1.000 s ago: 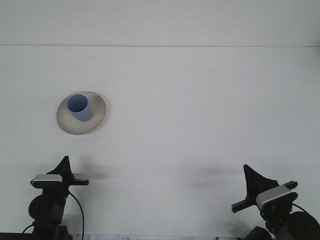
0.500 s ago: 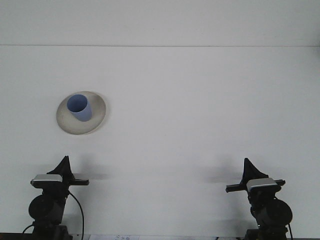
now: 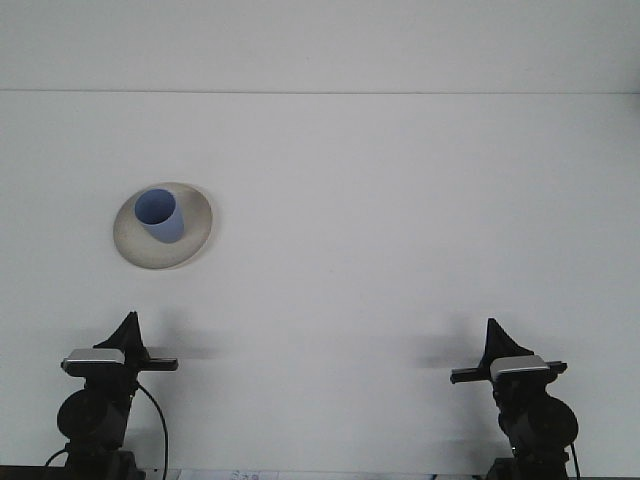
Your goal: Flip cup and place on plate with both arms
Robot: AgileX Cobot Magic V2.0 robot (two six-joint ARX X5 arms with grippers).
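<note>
A blue cup [image 3: 160, 216] stands mouth up on a pale round plate [image 3: 196, 237] at the left of the white table. My left gripper [image 3: 128, 322] rests low near the front edge, well below the plate and apart from the cup, its fingers together in one black point. At the front right my right gripper [image 3: 493, 330] points straight ahead in the same pose, shut and holding nothing. Neither gripper touches the cup or the plate.
The white table [image 3: 380, 230] stretches back to a far edge line near the top of the view. A black cable [image 3: 158, 420] hangs beside the left arm's base.
The right arm has swung from a tilted pose at the far right to a level, straight pose slightly further left. The left arm, cup and plate have not moved.
</note>
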